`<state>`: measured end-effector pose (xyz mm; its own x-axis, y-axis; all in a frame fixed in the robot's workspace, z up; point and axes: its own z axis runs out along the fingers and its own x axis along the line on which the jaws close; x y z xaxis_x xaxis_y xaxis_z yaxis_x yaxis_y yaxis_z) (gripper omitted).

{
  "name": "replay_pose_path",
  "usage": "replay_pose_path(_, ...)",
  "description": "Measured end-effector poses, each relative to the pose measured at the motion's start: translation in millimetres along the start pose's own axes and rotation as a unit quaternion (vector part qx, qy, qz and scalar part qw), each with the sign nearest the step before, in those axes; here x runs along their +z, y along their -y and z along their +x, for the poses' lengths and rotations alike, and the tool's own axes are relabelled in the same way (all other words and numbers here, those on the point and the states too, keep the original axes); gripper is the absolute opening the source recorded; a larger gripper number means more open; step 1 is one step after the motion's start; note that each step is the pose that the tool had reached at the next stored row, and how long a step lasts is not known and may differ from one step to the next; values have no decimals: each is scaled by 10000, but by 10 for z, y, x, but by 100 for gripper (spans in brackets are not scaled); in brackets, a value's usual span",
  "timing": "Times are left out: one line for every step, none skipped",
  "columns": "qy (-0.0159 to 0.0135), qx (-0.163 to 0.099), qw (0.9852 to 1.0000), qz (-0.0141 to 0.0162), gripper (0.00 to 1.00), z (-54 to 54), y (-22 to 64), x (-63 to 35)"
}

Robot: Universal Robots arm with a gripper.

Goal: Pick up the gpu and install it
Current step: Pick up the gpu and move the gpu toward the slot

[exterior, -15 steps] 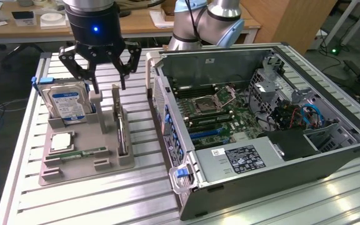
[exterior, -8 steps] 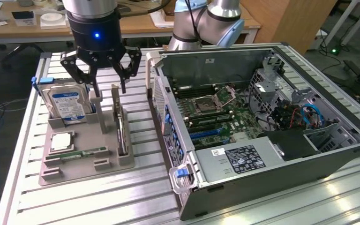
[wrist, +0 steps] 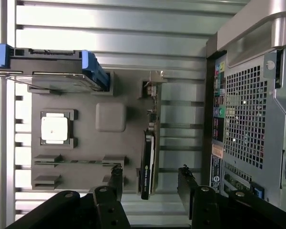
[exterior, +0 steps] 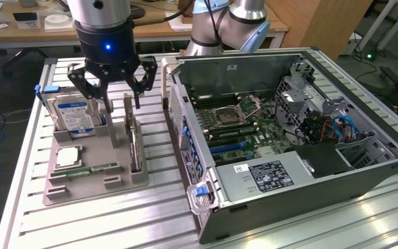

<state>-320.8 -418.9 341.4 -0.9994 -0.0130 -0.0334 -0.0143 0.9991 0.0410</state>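
Note:
The gpu [exterior: 134,148] is a thin dark card standing on its edge in a slot of the grey holder tray [exterior: 95,150], beside the open computer case [exterior: 289,140]. My gripper [exterior: 119,104] hangs open above the card's far end, apart from it. In the wrist view the gpu [wrist: 148,164] shows edge-on as a narrow dark strip. The gripper [wrist: 150,180] straddles its line, with one fingertip [wrist: 116,177] on one side and the other on the opposite side. Nothing is held.
A silver hard drive [exterior: 74,118] with a blue-white label stands upright in the tray, close to the gripper's fingers. A processor chip [exterior: 68,155] and a green memory stick [exterior: 91,169] lie in the tray. The case's motherboard [exterior: 244,129] is exposed. Ribbed aluminium table [exterior: 116,218] all round.

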Motion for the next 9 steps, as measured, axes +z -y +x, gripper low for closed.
replay_pose_path(0,2,10000,0,59,0,1,9)
replay_pose_path(0,4,10000,0,59,0,1,16)
replay_pose_path(0,10,10000,1,59,0,2,21)
replay_pose_path(0,19,10000,1,59,0,2,26)
replay_pose_path(1,31,10000,1,59,0,2,31)
replay_pose_path(2,51,10000,3,59,0,3,36)
replay_pose_path(3,81,10000,4,59,0,4,41)
replay_pose_path(5,121,9999,6,59,1,5,45)
replay_pose_path(6,157,9999,7,59,1,7,49)
